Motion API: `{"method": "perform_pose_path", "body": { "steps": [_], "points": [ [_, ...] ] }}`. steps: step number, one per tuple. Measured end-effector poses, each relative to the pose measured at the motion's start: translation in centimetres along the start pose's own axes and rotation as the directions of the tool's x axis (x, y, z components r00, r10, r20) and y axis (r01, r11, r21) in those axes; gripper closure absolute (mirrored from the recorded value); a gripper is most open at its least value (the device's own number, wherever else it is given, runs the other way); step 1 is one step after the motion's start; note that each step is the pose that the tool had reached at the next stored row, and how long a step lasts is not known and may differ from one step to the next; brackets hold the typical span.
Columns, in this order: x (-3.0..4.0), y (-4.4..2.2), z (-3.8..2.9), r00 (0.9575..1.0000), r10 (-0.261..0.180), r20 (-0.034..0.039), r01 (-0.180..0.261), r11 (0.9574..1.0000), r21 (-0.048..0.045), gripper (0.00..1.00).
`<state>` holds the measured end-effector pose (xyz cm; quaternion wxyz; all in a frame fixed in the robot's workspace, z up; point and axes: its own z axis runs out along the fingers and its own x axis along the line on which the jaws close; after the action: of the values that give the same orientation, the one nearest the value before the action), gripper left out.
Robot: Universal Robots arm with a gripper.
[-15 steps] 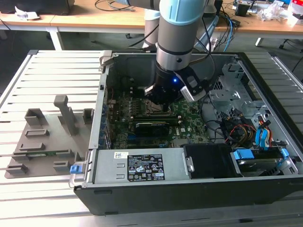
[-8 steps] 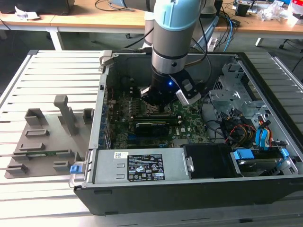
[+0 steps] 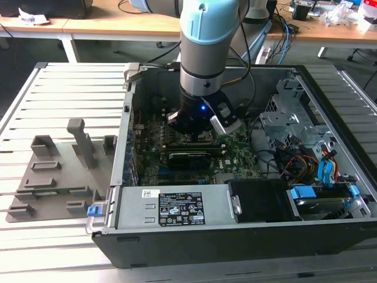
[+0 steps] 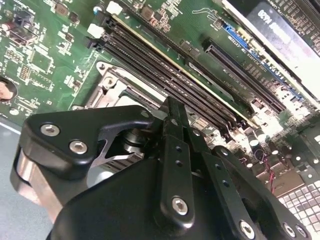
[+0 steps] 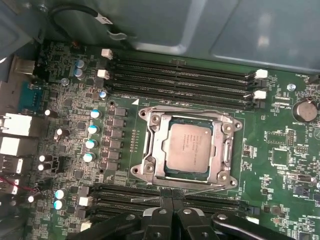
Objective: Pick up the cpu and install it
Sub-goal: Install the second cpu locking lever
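The cpu (image 5: pixel 189 147), a silvery square chip, lies inside the metal-framed socket (image 5: pixel 150 150) on the green motherboard (image 5: pixel 280 150); it looks square with the frame. My gripper (image 5: pixel 172 197) hangs just beside the socket's edge, its two black fingers pressed together with nothing between them. In the second wrist view the gripper (image 4: pixel 172 106) covers most of the socket (image 4: pixel 112 85). In the exterior view the gripper (image 3: pixel 197 132) is low inside the open computer case (image 3: pixel 177 206), over the board's middle.
Black memory slots (image 5: pixel 180 75) run along both sides of the socket. A grey fixture plate (image 3: pixel 59 171) lies on the slatted table at the exterior view's left. Drive cage (image 3: pixel 288 112), cables (image 3: pixel 294 159) and case walls stand close around the arm.
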<state>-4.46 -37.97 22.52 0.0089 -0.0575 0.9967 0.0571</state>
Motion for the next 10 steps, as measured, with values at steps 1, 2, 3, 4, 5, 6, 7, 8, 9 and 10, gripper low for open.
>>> {"method": "perform_pose_path", "body": {
  "steps": [1, 2, 3, 4, 5, 6, 7, 8, 9, 10],
  "points": [
    [0.13, 0.0, 0.11, 1.0, 0.0, 0.0, 0.0, 1.0, 0.0, 0.89],
    [0.21, 0.0, 0.19, 1.0, 0.0, -0.0001, 0.0, 1.0, 0.0, 0.89],
    [0.25, 0.0, 0.27, 1.0, 0.0, -0.0001, 0.0, 1.0, 0.0, 0.89],
    [0.28, -0.01, 0.33, 1.0, 0.0, 0.0, 0.0, 1.0, 0.0, 0.89],
    [0.29, -0.01, 0.39, 1.0, 0.0, 0.0, 0.0, 1.0, -0.0001, 0.89],
    [0.36, -0.01, 0.48, 1.0, 0.0, 0.0001, 0.0, 1.0, -0.0001, 0.89],
    [0.4, -0.01, 0.53, 1.0, 0.0, 0.0, 0.0, 1.0, 0.0, 0.89],
    [0.42, -0.02, 0.58, 1.0, 0.0, 0.0, 0.0, 1.0, -0.0001, 0.89],
    [0.48, -0.03, 0.68, 1.0, 0.0, -0.0001, 0.0, 1.0, 0.0, 0.89],
    [0.49, -0.03, 0.73, 1.0, 0.0, -0.0001, 0.0, 1.0, 0.0001, 0.89]
  ]
}}
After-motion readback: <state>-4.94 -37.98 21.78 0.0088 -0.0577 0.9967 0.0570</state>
